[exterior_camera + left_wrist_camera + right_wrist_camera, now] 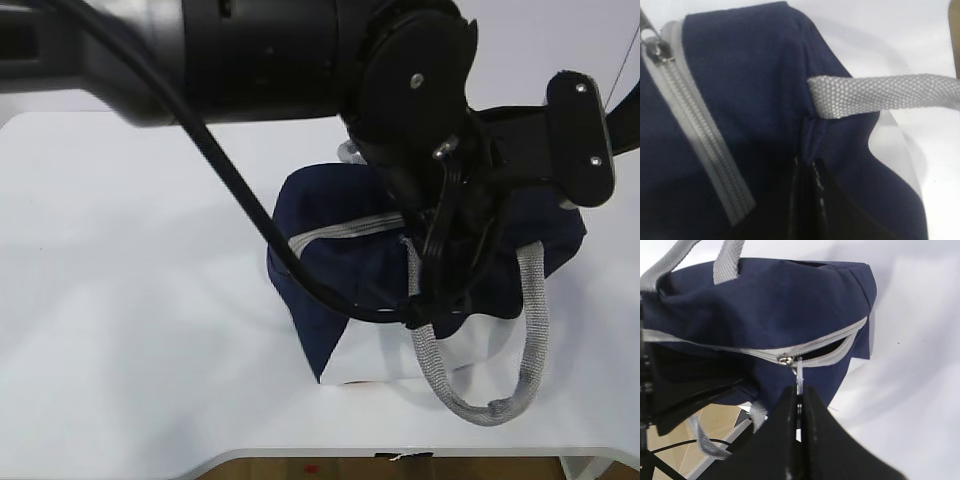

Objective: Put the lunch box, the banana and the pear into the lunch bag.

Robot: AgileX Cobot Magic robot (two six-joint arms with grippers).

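- The lunch bag (pixel 370 270) stands on the white table (pixel 130 300), its long axis running from 9 o'clock toward 3 o'clock in the exterior view.
- My right pincer (pixel 799 400) is pinched closed on the zipper pull (pixel 799 376); the zipper (pixel 790 354) gapes only at its 3 o'clock end.
- My left pincer's fingers are closed on the bag near a grey handle.
- One grey handle (pixel 525 340) droops toward 6 o'clock.

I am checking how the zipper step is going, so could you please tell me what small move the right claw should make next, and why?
Probably keep pulling the zipper pull along the grey zipper toward its unzipped end. The right claw is shut on the pull, and a dark gap is open beyond the slider on the lunch bag, while the part behind it looks zipped. The left claw appears to steady the fabric.
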